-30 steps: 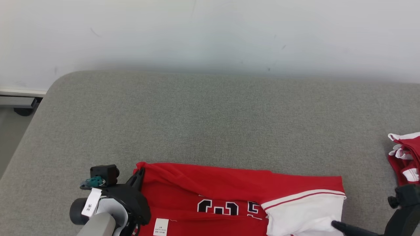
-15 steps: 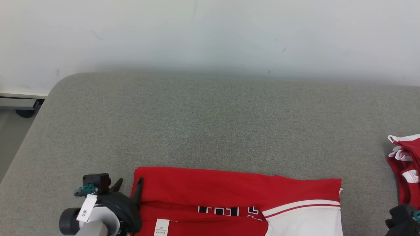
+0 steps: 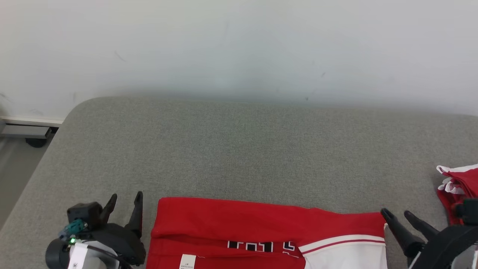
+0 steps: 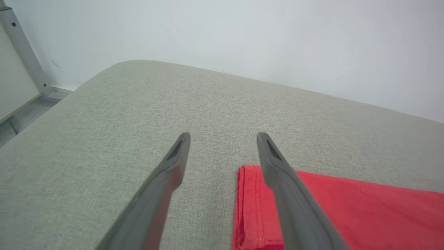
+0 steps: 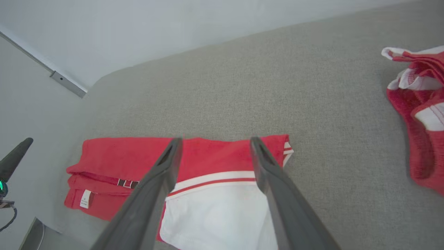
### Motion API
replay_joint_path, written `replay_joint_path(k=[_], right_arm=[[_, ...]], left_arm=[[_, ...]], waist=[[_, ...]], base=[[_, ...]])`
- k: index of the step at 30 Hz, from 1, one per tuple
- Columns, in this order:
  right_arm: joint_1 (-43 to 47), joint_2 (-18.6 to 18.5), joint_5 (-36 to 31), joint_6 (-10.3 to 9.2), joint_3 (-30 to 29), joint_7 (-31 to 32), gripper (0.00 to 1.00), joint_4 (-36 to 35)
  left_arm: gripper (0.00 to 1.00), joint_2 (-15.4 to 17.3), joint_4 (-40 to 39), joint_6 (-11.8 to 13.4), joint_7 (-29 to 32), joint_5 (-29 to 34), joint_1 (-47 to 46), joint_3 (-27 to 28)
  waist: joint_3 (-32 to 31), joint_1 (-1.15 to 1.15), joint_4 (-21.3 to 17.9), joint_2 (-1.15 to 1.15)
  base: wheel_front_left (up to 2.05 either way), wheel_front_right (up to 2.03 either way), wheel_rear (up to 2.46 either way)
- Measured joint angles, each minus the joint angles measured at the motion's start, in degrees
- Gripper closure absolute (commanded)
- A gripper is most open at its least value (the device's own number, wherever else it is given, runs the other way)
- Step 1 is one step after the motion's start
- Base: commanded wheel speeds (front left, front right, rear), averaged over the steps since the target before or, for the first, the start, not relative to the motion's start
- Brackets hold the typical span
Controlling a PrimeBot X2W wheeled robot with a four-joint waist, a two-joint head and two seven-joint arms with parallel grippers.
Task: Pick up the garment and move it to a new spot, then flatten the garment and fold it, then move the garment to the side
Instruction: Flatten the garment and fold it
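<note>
garment (image 3: 261, 228): red and white, folded into a long band, lying flat at the near edge of the grey table (image 3: 239, 149).
handling: probably soft, light and limp (lifted by one point, it would likely sag and unfold); best pinched at both short ends together.
left claw (image 3: 127, 195): fingers spread, holding nothing, just beside the garment's left end.
right claw (image 3: 395, 212): fingers spread, empty, just beside the garment's right end.
crumpled cloth (image 3: 457, 186): well right of the garment.

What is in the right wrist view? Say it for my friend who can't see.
A folded red and white jersey lies flat on a grey padded surface, behind the open right pincer. Another red and white garment lies crumpled at the right edge.
</note>
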Motion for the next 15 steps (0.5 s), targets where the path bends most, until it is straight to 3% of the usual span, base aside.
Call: replay_joint_path(k=[11, 15], right_arm=[[-1.6, 11.2, -10.7, -0.96, 2.6, -24.2, 0.0, 1.6], [-0.2, 12.0, -12.0, -0.96, 2.8, -29.1, 0.0, 3.6]], left_arm=[[0.0, 2.3, -14.2, 3.5, -0.2, 0.4, 12.7, 4.2], [0.0, 2.1, -20.5, 4.5, -0.2, 0.4, 17.2, 5.2]], waist=[[-2.5, 0.0, -1.4, 0.01], [-3.1, 0.0, -2.2, 0.01]], base=[[0.0, 0.0, 0.0], [0.0, 0.0, 0.0]])
